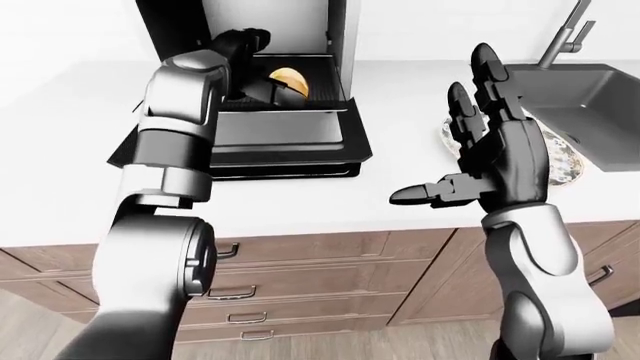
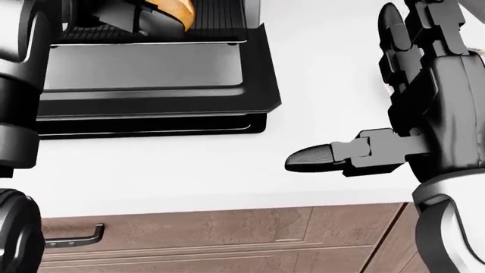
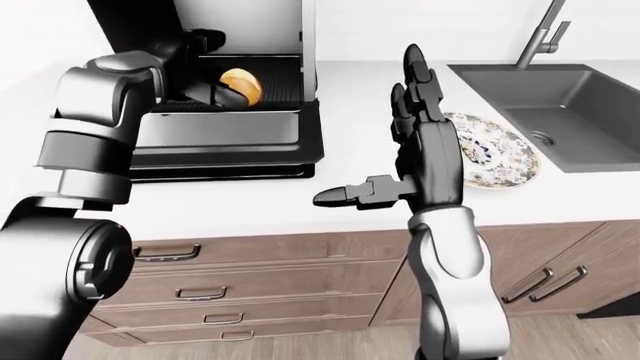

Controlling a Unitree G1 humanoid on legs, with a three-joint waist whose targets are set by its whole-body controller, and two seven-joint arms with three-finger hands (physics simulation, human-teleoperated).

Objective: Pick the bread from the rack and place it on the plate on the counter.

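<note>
The bread, a golden roll, lies on the dark rack inside the open countertop oven. My left hand reaches into the oven, its dark fingers lying against the bread's left side and not visibly closed round it. My right hand is raised over the white counter with fingers straight up and thumb out to the left, open and empty. The patterned plate rests on the counter just right of that hand, partly hidden by it in the left-eye view.
The oven's door is folded down flat over the counter below the rack. A grey sink with a faucet sits right of the plate. Wooden drawers with handles run under the counter edge.
</note>
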